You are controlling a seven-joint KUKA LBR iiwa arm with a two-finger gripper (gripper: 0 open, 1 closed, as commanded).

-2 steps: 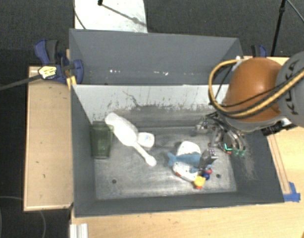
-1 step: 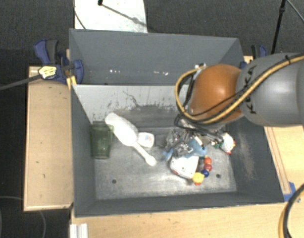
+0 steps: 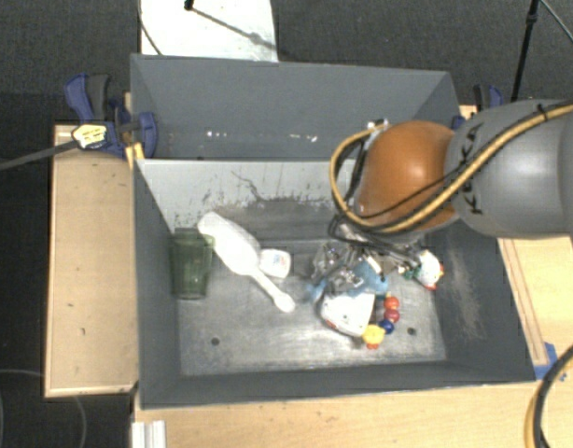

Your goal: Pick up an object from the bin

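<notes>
Camera view, looking down on the grey metal bin — your arm comes in from the right. Its orange wrist cover, looped with black-and-yellow cables, hangs over the right half of the floor. The gripper sits low under that cover, right down on a small heap in the right-centre of the bin.

Nearest to it is a blue piece, just at the gripper's tip. A white rounded toy with red on it lies just in front of the blue piece. A few coloured beads in red, blue and yellow press against the toy's right side. I can't make out what's actually being gripped, if anything. I also can't tell whether the gripper is apart or closed — the cover and the clutter hide that bit.

Off to the right of the heap there's a little white thing with red and green on it, near the wall.

Over on the left half you've got a white long-handled scoop or brush lying diagonally, with a small white-and-blue bit touching its handle. A dark green block stands by the left wall, well apart from the gripper.
</notes>
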